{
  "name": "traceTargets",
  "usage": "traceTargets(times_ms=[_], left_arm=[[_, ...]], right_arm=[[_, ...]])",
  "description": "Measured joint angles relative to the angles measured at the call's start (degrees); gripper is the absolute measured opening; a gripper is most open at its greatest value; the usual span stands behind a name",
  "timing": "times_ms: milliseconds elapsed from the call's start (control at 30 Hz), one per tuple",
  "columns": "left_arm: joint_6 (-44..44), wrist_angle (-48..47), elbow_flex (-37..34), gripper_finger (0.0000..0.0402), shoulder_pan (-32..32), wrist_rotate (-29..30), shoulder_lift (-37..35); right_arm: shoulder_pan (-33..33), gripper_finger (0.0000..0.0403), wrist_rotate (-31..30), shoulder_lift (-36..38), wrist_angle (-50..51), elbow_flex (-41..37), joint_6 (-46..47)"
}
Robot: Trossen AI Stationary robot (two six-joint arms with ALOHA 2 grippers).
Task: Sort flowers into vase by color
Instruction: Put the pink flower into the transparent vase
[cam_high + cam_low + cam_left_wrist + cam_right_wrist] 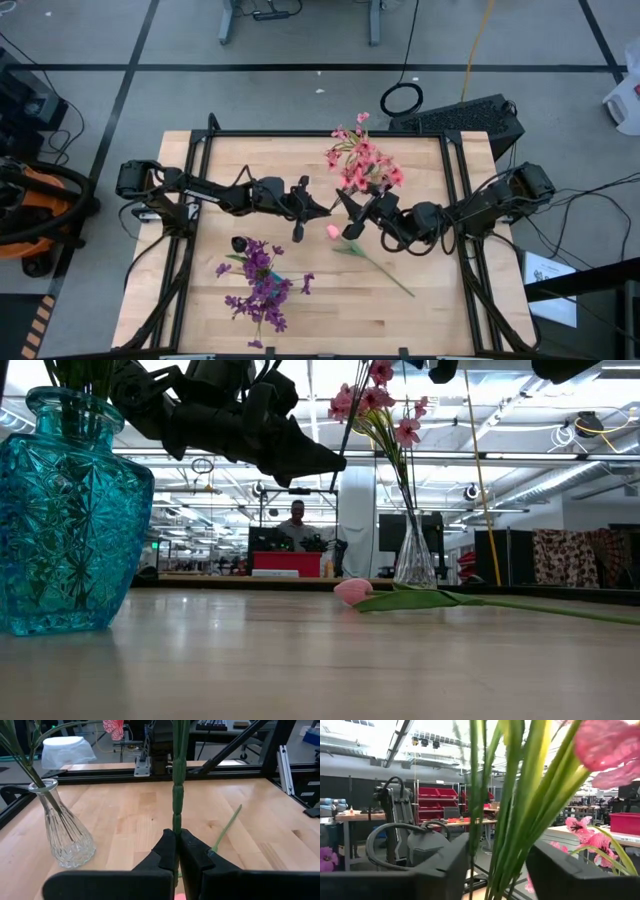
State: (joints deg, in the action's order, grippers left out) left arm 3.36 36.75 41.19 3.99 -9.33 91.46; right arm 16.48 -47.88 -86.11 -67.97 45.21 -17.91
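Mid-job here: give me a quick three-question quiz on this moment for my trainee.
1. True or false: the left gripper is shut on a green stem.
2. What colour is the vase holding the purple flowers? A) red B) blue C) black
3. Fill in: the pink bud lies on the ____.

Key: 1 true. 2 B, the blue vase. 3 table.
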Motion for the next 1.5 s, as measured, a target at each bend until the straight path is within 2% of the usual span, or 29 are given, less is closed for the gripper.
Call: traceTargets(times_ms=[267, 333, 500, 667, 833, 933, 1067, 1167, 1267, 1400, 1500], left_arm=[[-0.02, 0.0, 0.0, 0.0013, 0.0, 0.21, 0.0], [-0.04, 0.0, 0.0, 0.002, 0.0, 0.32, 0.0], [-1.41, 0.1, 0.0, 0.0057, -0.05, -1.23, 0.0], [-1.51, -0.47, 0.0, 0.013, -0.39, -2.22, 0.0], [-1.54, -3.33, 0.0, 0.0204, -0.39, -0.38, 0.0], [-1.53, -4.15, 0.0, 0.0231, -0.32, 1.01, 0.0], [-1.51, -4.47, 0.0, 0.0238, -0.27, 2.4, 0.0], [-1.17, -4.17, 0.0, 0.0239, -0.07, 3.4, 0.0], [-1.04, -3.24, 0.0, 0.0239, 0.74, 6.17, 0.0], [0.2, -0.62, 0.0, 0.0239, 2.89, 7.12, 0.0], [0.5, 1.72, 0.0, 0.0239, 4.91, 7.04, 0.0]], right_arm=[[-0.32, 0.0029, 0.22, 0.0, 0.94, 0.0, 0.42], [0.09, 0.001, 0.16, 0.0, 0.65, 0.0, -0.42], [0.63, 0.0006, -0.11, 0.84, 0.03, 0.02, -2.18], [1.87, 0.0003, -1.57, 5.55, 2.46, 0.04, -6.9], [3.68, 0.0002, -2.42, 16.04, 14.61, 0.13, -8.78], [3.82, 0.0001, -3.82, 23.07, 25.91, 0.13, -6.96], [1.88, 0.0001, -2.43, 31.58, 37.64, -1.0, -1.65], [-0.48, 0.0001, -0.28, 36.93, 41.0, -4.69, 1.85], [-2.82, 0.0001, 4.29, 41.78, 40.16, -10.26, 5.56], [-5.15, 0.0001, 13.55, 46.33, 31.47, -17.72, 9.0], [-6.09, 0.0001, 14.66, 48.19, 26.88, -20.88, 8.41]])
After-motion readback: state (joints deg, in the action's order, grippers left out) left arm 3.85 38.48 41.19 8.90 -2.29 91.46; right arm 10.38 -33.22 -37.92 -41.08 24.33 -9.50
